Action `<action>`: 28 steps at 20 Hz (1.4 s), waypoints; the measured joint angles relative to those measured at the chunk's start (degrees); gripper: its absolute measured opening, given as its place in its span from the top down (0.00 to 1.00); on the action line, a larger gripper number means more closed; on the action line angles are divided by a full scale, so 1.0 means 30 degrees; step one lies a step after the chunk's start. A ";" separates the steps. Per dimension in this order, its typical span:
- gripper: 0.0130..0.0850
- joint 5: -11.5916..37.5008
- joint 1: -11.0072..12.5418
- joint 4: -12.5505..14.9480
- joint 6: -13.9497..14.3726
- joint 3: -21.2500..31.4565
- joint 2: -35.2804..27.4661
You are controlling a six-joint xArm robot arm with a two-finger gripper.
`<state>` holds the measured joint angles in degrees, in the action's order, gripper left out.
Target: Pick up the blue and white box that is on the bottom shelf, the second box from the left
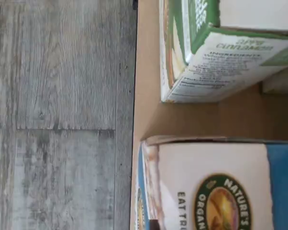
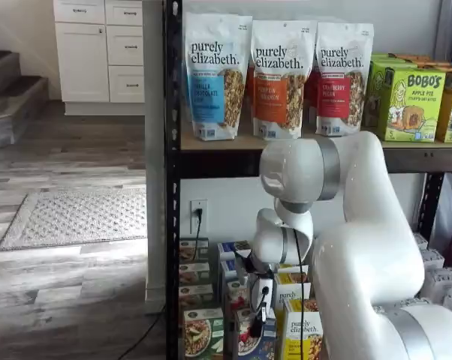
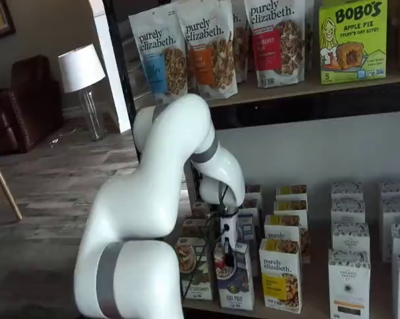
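Blue and white box (image 3: 234, 282): front row, bottom shelf (image 3: 306, 307), beside green carton (image 3: 195, 269). Tool (image 3: 227, 256) pinching its top. Grasp apparently made; lift-out remains.

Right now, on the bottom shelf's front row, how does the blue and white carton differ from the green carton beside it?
The blue and white carton has the gripper shut on its top; the green carton stands untouched. The blue and white carton sits between the green carton and a yellow carton; the green one ends the row. Both stand upright, similar in size.
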<state>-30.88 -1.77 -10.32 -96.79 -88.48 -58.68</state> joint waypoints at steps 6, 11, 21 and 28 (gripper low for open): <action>0.56 0.0302 0.0016 0.0181 0.0122 0.0779 0.0544; 0.56 0.0626 -0.0031 -0.0076 -0.0096 0.2147 0.1532; 0.56 0.1733 -0.0408 -0.0379 -0.0101 0.5832 0.4068; 0.56 0.1537 -0.0671 -0.0535 -0.0020 0.8227 0.6022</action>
<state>-26.27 -3.79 -11.93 -96.85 -63.80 -40.61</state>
